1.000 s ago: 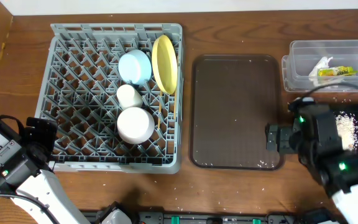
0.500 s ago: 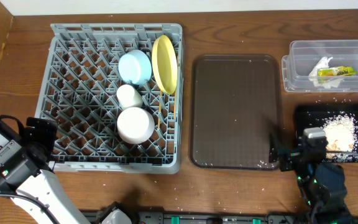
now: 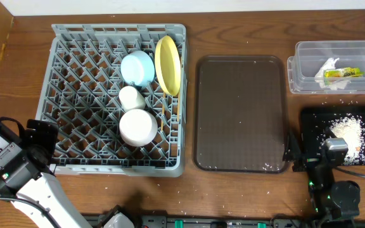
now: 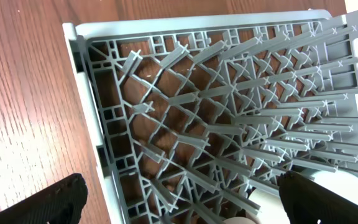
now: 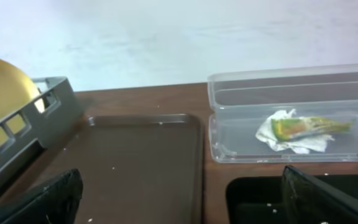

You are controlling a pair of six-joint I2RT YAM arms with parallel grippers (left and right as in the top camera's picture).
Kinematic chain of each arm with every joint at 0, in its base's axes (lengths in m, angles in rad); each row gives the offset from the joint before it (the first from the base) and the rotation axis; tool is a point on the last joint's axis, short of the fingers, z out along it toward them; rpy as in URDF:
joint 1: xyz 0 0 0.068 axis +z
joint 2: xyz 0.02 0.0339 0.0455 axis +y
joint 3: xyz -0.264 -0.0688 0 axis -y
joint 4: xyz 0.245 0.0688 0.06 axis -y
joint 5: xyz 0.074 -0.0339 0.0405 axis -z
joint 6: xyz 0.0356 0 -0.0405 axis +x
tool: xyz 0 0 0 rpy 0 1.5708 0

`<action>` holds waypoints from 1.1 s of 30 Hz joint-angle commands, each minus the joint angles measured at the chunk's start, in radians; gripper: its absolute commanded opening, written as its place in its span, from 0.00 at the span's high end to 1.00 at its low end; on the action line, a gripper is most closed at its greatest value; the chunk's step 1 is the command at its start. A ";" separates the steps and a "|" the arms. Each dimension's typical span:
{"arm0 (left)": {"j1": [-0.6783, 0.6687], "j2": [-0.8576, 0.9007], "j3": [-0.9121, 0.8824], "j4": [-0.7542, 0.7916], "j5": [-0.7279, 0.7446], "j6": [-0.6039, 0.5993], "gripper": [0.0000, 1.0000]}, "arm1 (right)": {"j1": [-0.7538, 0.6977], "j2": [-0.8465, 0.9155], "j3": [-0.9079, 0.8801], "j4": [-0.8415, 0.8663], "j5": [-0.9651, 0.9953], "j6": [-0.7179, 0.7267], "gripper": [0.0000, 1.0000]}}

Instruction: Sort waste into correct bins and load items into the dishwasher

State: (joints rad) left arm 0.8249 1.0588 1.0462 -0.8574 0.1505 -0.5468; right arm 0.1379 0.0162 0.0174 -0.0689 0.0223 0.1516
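Wrapping up, I'd judge: overhead, dish rack (image 3: pixel 119 28) at 9 o'clock carries light-blue bowl (image 3: pixel 137 68), white cup (image 3: pixel 132 97), white bowl (image 3: pixel 138 127), yellow plate (image 3: pixel 168 64) and chopsticks (image 3: pixel 163 117); clear tub (image 3: pixel 338 44) at 2 o'clock has napkin (image 3: pixel 327 68) plus wrapper (image 3: pixel 343 73); black tub (image 3: pixel 312 126) at 4 o'clock has the rice crumbs (image 3: pixel 347 132). Plate stands on edge, long axis 12-to-6; chopsticks lie just beside it, also 12-to-6; wrapper's long axis runs roughly 9-to-3. A few stray crumbs (image 3: pixel 268 167) sit along the serving tray (image 3: pixel 241 107) at its 6 o'clock edge and on the counter (image 3: pixel 233 38). Idle: left end effector (image 3: pixel 45 140) at 8 o'clock, right end effector (image 3: pixel 293 154) at 5 o'clock, both released, nothing held. Left wrist: fingers (image 4: pixel 48 202) spread wide over the rack's corner pegs, empty. Right wrist: fingers (image 5: pixel 42 199) wide apart, tray ahead, tub with napkin at 2 o'clock. To finish well: route both clear of rack pegs and tub walls; if strays count, tip tray's short edge over the black tub, slowly.
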 commanded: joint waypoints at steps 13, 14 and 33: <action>0.006 -0.001 0.022 -0.002 -0.003 -0.001 0.00 | -0.126 -0.011 -0.012 -0.005 -0.005 -0.160 0.01; 0.006 -0.001 0.022 -0.002 -0.003 -0.001 0.00 | -0.128 -0.011 -0.012 -0.005 -0.005 -0.160 0.01; 0.005 -0.001 0.022 -0.002 -0.003 -0.001 0.00 | -0.129 -0.011 -0.012 -0.005 -0.005 -0.160 0.01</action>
State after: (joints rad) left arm 0.8249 1.0588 1.0462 -0.8574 0.1505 -0.5468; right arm 0.0170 0.0147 0.0093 -0.0719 0.0166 0.0093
